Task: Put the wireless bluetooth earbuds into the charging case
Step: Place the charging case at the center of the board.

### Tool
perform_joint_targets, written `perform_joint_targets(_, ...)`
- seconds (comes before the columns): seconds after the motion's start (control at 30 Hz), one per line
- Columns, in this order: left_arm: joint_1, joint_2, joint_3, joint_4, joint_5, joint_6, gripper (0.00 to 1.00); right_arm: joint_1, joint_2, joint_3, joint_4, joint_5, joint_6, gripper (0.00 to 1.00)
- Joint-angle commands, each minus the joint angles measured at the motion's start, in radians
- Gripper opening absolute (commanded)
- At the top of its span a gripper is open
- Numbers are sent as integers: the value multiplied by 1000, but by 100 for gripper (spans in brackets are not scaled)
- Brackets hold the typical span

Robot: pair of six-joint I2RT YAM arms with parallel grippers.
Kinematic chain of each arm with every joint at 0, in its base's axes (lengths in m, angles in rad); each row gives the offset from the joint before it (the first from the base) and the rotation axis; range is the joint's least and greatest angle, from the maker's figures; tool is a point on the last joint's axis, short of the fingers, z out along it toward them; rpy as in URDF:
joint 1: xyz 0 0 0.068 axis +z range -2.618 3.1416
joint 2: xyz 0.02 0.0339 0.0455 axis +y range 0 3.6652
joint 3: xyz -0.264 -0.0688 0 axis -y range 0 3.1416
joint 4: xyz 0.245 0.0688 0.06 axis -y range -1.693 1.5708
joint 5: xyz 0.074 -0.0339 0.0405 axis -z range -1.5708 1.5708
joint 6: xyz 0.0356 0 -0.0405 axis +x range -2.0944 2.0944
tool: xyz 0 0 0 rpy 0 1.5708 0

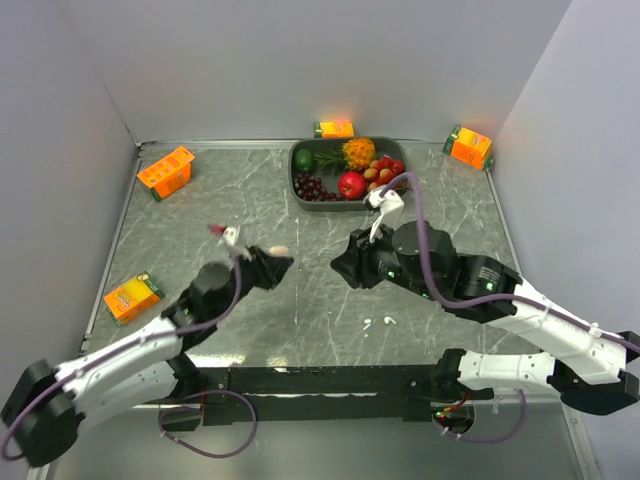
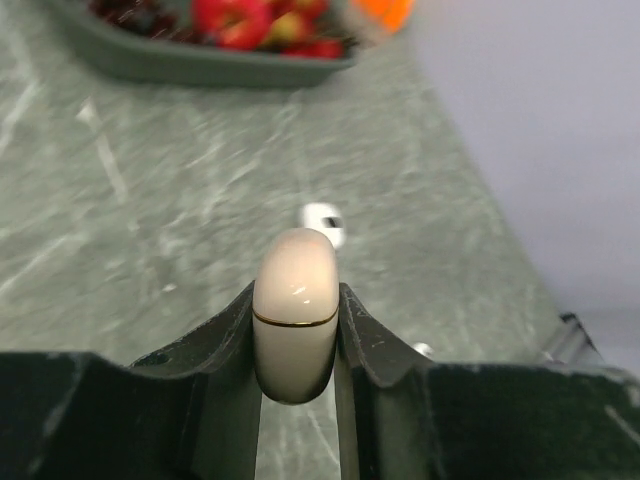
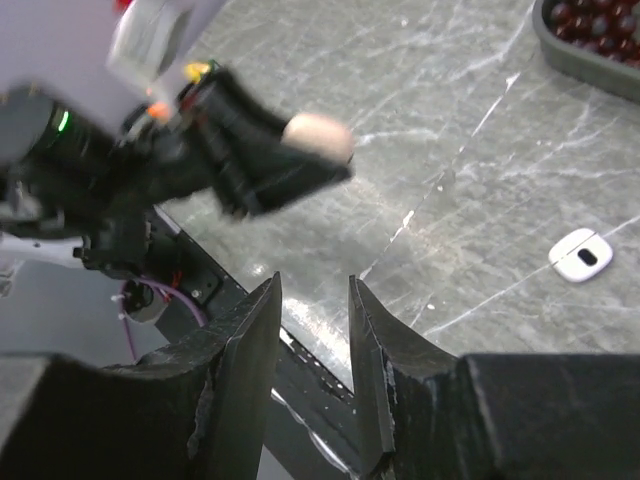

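My left gripper is shut on the cream-beige charging case, held off the table with its lid closed. In the left wrist view the case stands upright between the fingers, a thin gold seam around it. My right gripper is open and empty, facing the left gripper; its jaws stand apart above the middle of the table. The held case also shows in the right wrist view. Two tiny white earbuds lie near the front. Another white bit with a dark spot lies beneath the right arm.
A grey tray of fruit stands at the back middle. Orange juice cartons sit at the back left, front left, behind the tray and at the back right. Grey walls close three sides.
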Motion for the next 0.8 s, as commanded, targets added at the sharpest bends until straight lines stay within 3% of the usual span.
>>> perform_joint_targets(0.0, 152, 203, 161, -185, 170, -94, 1, -7, 10, -72, 46, 10, 32, 42)
perform_joint_targets(0.07, 218, 328, 207, -162, 280, -112, 1, -10, 7, -86, 56, 10, 24, 42)
perform_joint_targets(0.1, 279, 369, 219, -133, 403, -117, 1, -13, 7, -99, 59, 18, 21, 42)
perform_joint_targets(0.23, 373, 610, 343, -159, 519, -140, 1, -18, -5, -135, 81, 12, 18, 43)
perform_joint_targets(0.5, 437, 927, 587, -257, 611, -89, 3, -40, -11, -171, 112, -20, 0, 43)
perform_joint_targets(0.77, 512, 1048, 600, -220, 717, -107, 14, -50, -22, -171, 105, -28, -8, 45)
